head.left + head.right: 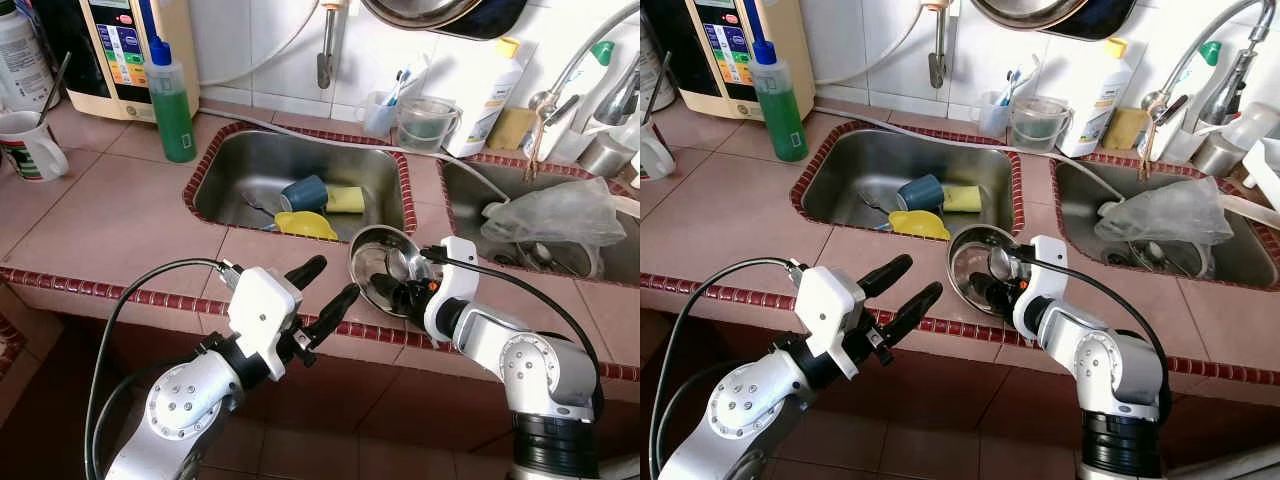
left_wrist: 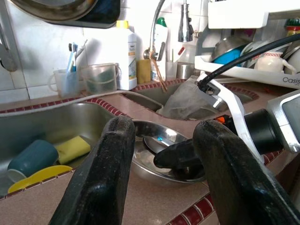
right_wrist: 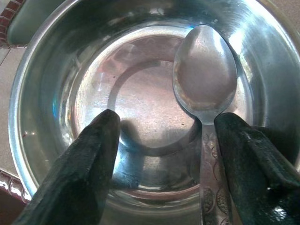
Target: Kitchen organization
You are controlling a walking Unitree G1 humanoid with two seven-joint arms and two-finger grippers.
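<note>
A shiny steel bowl [image 1: 368,243] stands on the tiled counter between the two sinks, near the front edge. A metal spoon [image 3: 204,75] lies inside it, its handle running toward my right gripper. My right gripper [image 3: 167,119] reaches down into the bowl [image 3: 61,70], open, with the spoon handle just inside one finger [image 3: 253,159]. My left gripper [image 1: 334,278] hovers open and holding nothing at the counter's front edge, left of the bowl. In the left wrist view the bowl [image 2: 150,127] and the right gripper's fingers lie beyond my left gripper [image 2: 165,126].
The left sink [image 1: 230,165] holds a blue cup [image 1: 303,192], a yellow sponge [image 1: 346,200] and a yellow lid [image 1: 305,224]. A plastic bag [image 1: 555,212] covers the right sink. A green soap bottle [image 1: 172,100] and a mug [image 1: 30,145] stand at left.
</note>
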